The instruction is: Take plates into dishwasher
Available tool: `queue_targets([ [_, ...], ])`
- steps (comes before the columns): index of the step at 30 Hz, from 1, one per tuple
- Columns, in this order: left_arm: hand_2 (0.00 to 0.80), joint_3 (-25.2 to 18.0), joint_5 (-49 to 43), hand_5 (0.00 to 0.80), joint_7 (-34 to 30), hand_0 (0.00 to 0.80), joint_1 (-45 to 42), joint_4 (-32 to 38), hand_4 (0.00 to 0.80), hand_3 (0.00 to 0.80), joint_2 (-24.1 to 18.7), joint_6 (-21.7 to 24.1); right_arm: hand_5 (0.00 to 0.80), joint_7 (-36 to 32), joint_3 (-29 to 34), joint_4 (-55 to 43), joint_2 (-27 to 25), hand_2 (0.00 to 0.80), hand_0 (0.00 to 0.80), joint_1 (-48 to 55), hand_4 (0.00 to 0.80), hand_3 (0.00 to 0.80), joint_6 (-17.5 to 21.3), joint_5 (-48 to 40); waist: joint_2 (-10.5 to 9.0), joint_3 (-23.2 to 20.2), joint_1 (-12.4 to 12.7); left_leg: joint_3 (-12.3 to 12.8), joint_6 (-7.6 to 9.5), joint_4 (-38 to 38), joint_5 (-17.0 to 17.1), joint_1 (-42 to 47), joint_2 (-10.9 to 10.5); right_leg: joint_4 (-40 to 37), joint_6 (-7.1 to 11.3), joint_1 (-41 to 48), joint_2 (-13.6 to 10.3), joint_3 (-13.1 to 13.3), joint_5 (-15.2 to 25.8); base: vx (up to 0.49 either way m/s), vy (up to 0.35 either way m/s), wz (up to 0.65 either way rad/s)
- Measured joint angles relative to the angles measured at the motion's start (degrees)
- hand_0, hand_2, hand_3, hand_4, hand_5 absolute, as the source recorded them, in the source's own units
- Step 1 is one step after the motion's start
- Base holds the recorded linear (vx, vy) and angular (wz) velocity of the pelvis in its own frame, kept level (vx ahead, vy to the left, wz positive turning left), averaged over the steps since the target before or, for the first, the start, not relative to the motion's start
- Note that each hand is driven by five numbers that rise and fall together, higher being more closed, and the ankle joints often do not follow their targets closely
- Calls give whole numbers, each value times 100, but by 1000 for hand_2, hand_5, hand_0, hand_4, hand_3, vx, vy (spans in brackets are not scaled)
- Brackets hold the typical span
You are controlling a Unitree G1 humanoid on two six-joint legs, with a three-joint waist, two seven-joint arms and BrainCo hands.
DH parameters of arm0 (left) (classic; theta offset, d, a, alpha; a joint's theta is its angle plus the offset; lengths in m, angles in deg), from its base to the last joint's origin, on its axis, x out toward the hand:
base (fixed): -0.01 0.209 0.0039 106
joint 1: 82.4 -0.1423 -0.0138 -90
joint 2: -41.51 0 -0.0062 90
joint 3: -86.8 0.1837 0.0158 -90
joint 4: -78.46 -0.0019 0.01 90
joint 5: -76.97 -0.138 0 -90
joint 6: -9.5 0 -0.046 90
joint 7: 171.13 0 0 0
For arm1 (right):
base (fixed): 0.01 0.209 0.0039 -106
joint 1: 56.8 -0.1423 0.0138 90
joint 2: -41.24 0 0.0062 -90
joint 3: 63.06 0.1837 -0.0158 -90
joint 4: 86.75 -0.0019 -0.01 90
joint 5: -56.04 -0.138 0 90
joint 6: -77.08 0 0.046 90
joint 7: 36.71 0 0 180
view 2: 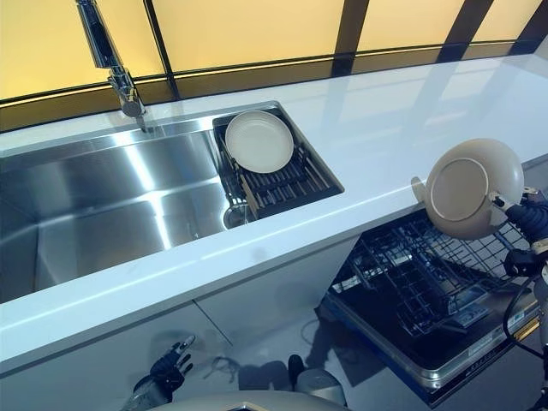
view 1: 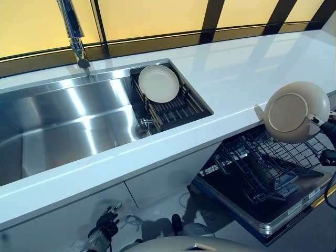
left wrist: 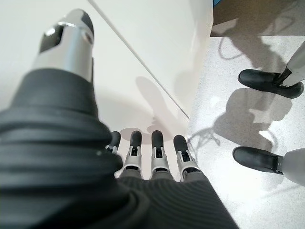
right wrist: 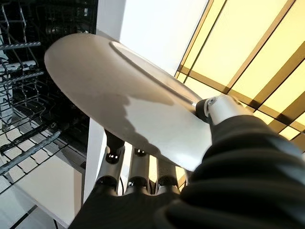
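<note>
Right wrist view is showing my right hand (right wrist: 143,176) pinching a round beige plate (view 1: 294,112), tilted on edge, underside showing, above the dishwasher rack (view 1: 262,168); my left hand (left wrist: 152,152) is hanging relaxed, empty

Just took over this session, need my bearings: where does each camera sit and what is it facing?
Left and right eye views: head, looking down at sink, counter, open dishwasher rack; both show the plate in the right hand.
Left wrist view: along the idle left hand, toward cabinet door and floor.
Right wrist view: along the right hand, under the plate, rack beyond.
</note>
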Motion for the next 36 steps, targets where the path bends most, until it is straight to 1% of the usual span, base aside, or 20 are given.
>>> queue_targets([
  [3, 0, 0, -1, 0, 7, 0, 0, 0, 0, 0, 0, -1, 800, 37, 2, 15, 2, 800, 800, 62, 800, 800, 7, 28, 17, -10, 1, -5, 0, 0, 0, -2, 0, 0, 0, 0, -10, -9, 0, 0, 0, 0],
  [6, 0, -1, -2, 0, 15, 0, 1, 0, 0, 0, 1, -3, 800, 93, -20, 167, 2, 800, 800, 237, 800, 800, -46, 261, 38, -17, 12, -19, 0, 0, 1, -14, 0, -1, -1, -6, -10, -24, 0, 0, 0, 0],
  [10, 0, -35, -2, 0, 22, 0, -7, 3, 0, 0, 6, -9, 800, 108, -86, 273, 5, 800, 800, 695, 800, 800, -150, 489, 135, -24, 13, -27, 2, 18, 2, -25, -4, 0, -1, -45, -7, -31, 0, 0, 0, 0],
  [12, 0, -106, -2, 0, 25, 0, -4, 9, 0, 0, 3, -10, 800, 107, -85, 310, 5, 800, 800, 816, 800, 800, -157, 541, 148, -18, 10, -27, 1, 18, 2, -27, -3, 1, -1, -46, -3, -32, -1, 0, 0, 0],
  [18, 0, -109, -2, 0, 23, 0, 5, 22, 0, 0, 0, -12, 800, 30, -61, 334, 4, 800, 800, 1106, 800, 800, -172, 712, 120, -2, -8, -18, 1, -1, -1, -118, 3, 2, 7, -112, 1, -26, 5, 0, 0, 0],
  [27, 0, -107, -5, 0, 24, 0, 33, 26, 0, 0, -8, -19, 800, -264, -66, 334, 4, 800, 800, 1102, 800, 800, -159, 1035, 16, 60, 2, -14, 1, 20, 2, -107, -1, 2, 8, -120, 5, -20, 5, 0, 0, 0],
  [30, 0, -105, -9, 0, 24, 0, 39, 27, 0, 0, -12, -21, 800, -262, -107, 340, 4, 800, 800, 1078, 800, 800, -71, 1393, -33, 89, 10, -14, 1, 21, 2, -104, -1, 1, 8, -121, 4, -22, 5, 0, 0, 0],
  [32, 0, -104, -10, 0, 25, 0, 48, 34, 0, 0, -14, -30, 800, -216, -193, 409, 2, 800, 800, 1038, 800, 800, 122, 1719, -43, 97, 12, -15, 1, 21, 2, -104, -2, 1, 8, -121, 2, -22, 5, 0, 0, 0],
  [36, 0, -101, -9, 0, 43, 0, 65, 71, 0, 0, -29, -80, 800, 17, -509, 492, 1, 800, 800, 860, 800, 800, 309, 2298, -6, 143, 16, -19, 3, 21, 3, -103, -2, -2, 8, -91, -4, -27, 5, 0, 0, 0],
])
